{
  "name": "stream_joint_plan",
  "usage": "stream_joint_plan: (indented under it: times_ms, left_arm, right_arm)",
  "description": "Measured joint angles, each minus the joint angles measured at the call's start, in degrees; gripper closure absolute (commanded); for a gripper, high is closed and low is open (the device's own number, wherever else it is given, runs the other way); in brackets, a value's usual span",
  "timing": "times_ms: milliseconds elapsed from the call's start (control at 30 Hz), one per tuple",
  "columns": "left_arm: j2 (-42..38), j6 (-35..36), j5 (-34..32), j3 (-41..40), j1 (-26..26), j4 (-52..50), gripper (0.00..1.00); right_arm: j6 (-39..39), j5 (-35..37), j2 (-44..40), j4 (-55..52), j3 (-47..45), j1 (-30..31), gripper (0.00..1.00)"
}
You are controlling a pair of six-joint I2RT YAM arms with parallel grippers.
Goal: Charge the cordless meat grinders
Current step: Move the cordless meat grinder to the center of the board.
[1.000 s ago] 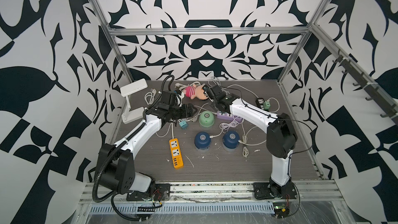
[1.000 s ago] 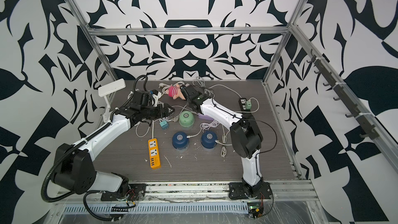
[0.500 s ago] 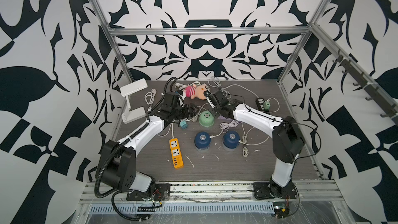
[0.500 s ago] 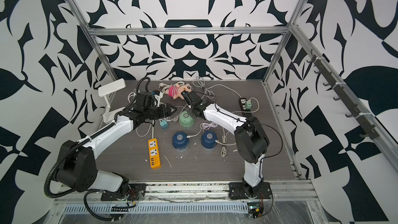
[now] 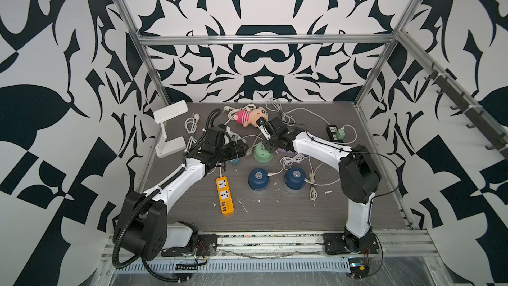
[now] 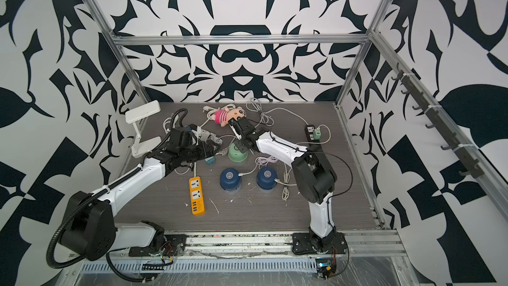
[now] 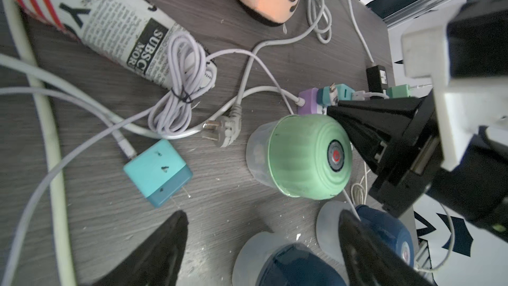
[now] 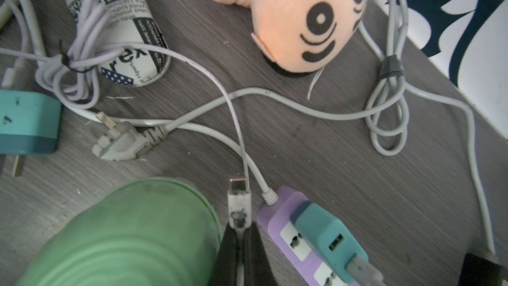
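– Two arms reach over the grey table (image 5: 275, 215). What has the left gripper (image 7: 262, 214) got hold of?
– Nothing. In the left wrist view its black fingers (image 7: 165, 248) are spread wide. A loose teal plug adapter (image 7: 158, 171) lies just beyond their tips.
– Moving right from there?
– An orange power strip (image 5: 224, 196) lies toward the near edge, left of centre. The mint green grinder (image 5: 263, 153) stands upright around mid-table, just right of the left gripper. A red spot shows in its round top button.
– And the right gripper (image 8: 242, 228)?
– Its jaws are clamped tight on a white cable plug (image 8: 238, 202), and the metal tip sticks out past them. The plug hangs just beside the mint green grinder's far right side, between it and a purple power strip (image 8: 275, 215). Whether plug and grinder touch cannot be told.
– The other grinders?
– Two dark blue grinders (image 5: 257, 179) (image 5: 294, 177) stand upright side by side, nearer than the mint one. A white cable (image 5: 275, 172) runs up to the left one's right side; whether it is plugged in cannot be told. A black power strip (image 5: 332, 130) lies toward the far right corner.
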Motion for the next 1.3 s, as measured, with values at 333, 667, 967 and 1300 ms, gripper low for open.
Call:
stream_joint_plan:
  times_ms: [333,667,967,1300]
  left_arm:
    - [-6.3,-3.7,0.7,-6.4,0.0,-1.0,0.28]
    - [-10.7,-7.4,3.5,-14.1,-3.3,-7.3,0.34]
    - [-7.9,-10.4,3.6,-15.1,-11.9,-6.6,0.35]
    - [-0.8,-12.8,2.8,-12.9,-17.8,-1.7,0.31]
  right_arm:
    - [1.5,-2.2,5.2,-0.7,7.1,3.0,1.00]
    - [2.6,-3.4,10.5,-2.4,14.5,6.5,1.00]
    - [4.5,-3.6,12.7,-4.0,19.4,7.3,1.00]
    - [4.5,-2.1,8.2,-4.7,15.1,4.7,1.00]
